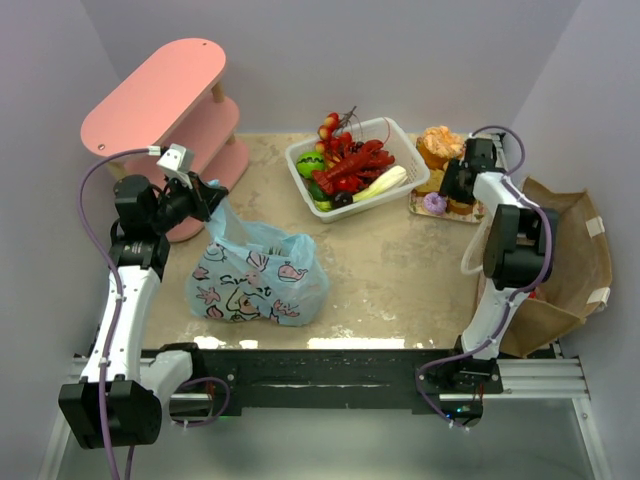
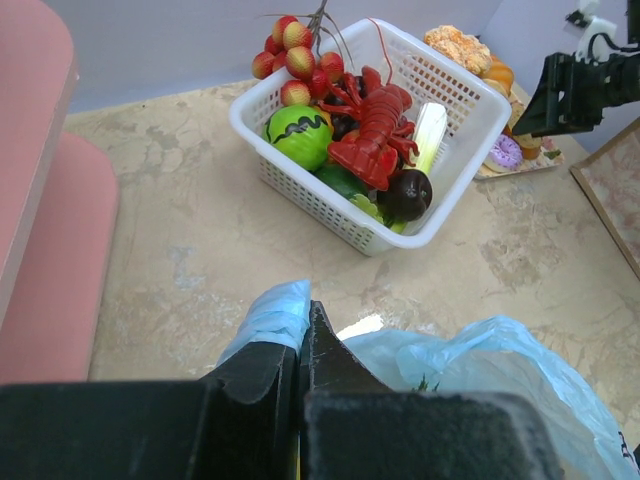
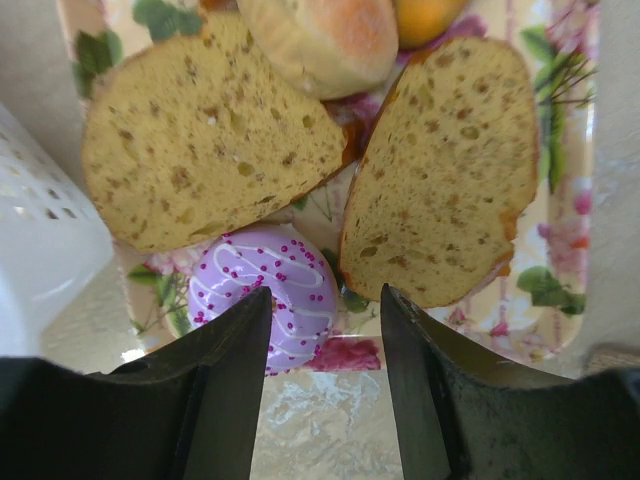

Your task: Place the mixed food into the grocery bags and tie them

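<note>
The light-blue grocery bag lies crumpled on the table at front left. My left gripper is shut on its upper handle, the jaws pressed together on the blue plastic. The brown paper bag lies at the right edge. Mixed food fills a white basket, with the red lobster on top. My right gripper is open just over the near edge of a floral tray. On that tray a purple sprinkled donut lies partly between the fingers, beside two bread slices.
A pink three-tier shelf stands at the back left, close behind my left arm. The white basket's wall is right beside the tray's left side. A bun and an orange pastry sit at the tray's far end.
</note>
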Controlling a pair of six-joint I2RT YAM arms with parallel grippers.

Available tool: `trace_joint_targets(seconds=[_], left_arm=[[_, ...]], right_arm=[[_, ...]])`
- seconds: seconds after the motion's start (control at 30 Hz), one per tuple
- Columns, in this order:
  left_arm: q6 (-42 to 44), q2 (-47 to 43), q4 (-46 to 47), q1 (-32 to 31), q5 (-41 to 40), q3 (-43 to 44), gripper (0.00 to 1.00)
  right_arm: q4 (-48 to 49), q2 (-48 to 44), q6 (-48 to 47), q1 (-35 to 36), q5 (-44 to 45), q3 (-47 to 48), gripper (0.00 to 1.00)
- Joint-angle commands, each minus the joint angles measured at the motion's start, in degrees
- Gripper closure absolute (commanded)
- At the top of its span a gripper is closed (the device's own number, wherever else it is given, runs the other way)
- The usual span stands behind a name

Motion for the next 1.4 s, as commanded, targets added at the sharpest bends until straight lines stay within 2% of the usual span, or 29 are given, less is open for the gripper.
trace_joint_targets(seconds=[0.0,0.23,0.37,0.43,0.47,0.5,0.6,0.73,0.83,0.93,1.03,1.1,1.13,1.17,1.23,1.37], left_arm=[[-0.2,-0.2,1.8,0.5,1.1,-0.1,1.00],[-0.1,-0.1,1.8,0.5,1.4,0.0,1.00],[-0.1,-0.3,1.9,0.5,1.4,-0.1,1.00],[-0.1,-0.4,1.9,0.5,1.5,-0.1,1.00],[-0.2,-0.3,1.9,0.5,1.5,0.0,1.00],[-0.1,-0.4,1.8,0.5,1.7,-0.1,1.00],[-0.3,-0.4,2.2,0.5,2.3,-0.1,1.00],[-0.7,-0.8,2.9,0.5,3.5,-0.3,1.00],[-0.7,-1.2,3.0,0.5,3.9,-0.3,1.00],[-0.7,-1.3,3.3,0.5,4.6,-0.3,1.00],[-1.4,-1.4,4.3,0.5,7.2,-0.3,1.00],[-1.6,-1.5,5.5,0.5,8.8,-0.7,1.00],[-1.7,-1.7,5.7,0.5,9.9,-0.8,1.00],[-1.7,-2.0,5.7,0.5,10.4,-1.1,1.00],[-1.7,-2.9,8.6,0.5,12.2,-1.6,1.00],[-2.0,-4.0,10.9,0.5,14.6,-2.8,1.00]], right_arm=[[-0.2,1.3,-1.1,1.6,2.2,0.6,0.49],[0.3,3.4,-0.5,1.8,2.4,0.6,0.51],[-0.2,3.5,-0.3,1.9,0.4,0.4,0.65],[-0.2,1.2,-0.5,1.9,0.6,-0.8,0.72],[-0.2,0.2,-0.5,1.9,1.1,-1.2,0.84],[-0.2,-0.9,-0.5,1.9,1.6,-2.3,0.88],[-0.3,-6.8,-0.7,1.9,3.2,-4.5,0.91],[-0.8,-13.9,-0.8,2.2,8.3,-6.6,1.00],[-1.5,-16.9,-0.4,2.5,15.7,-8.7,1.00],[-0.5,-23.1,-0.1,3.7,19.4,-11.7,1.00],[2.2,-29.9,-1.2,10.4,19.0,-12.6,1.00],[2.0,-30.9,-2.9,18.9,14.1,-9.3,1.00],[1.8,-30.4,-3.2,21.9,11.9,-7.8,1.00],[1.2,-29.7,-3.7,27.4,5.5,-4.9,1.00],[1.1,-26.7,-3.5,32.6,-1.9,-2.4,1.00],[3.3,-22.3,-4.9,50.3,-9.3,2.9,1.00]])
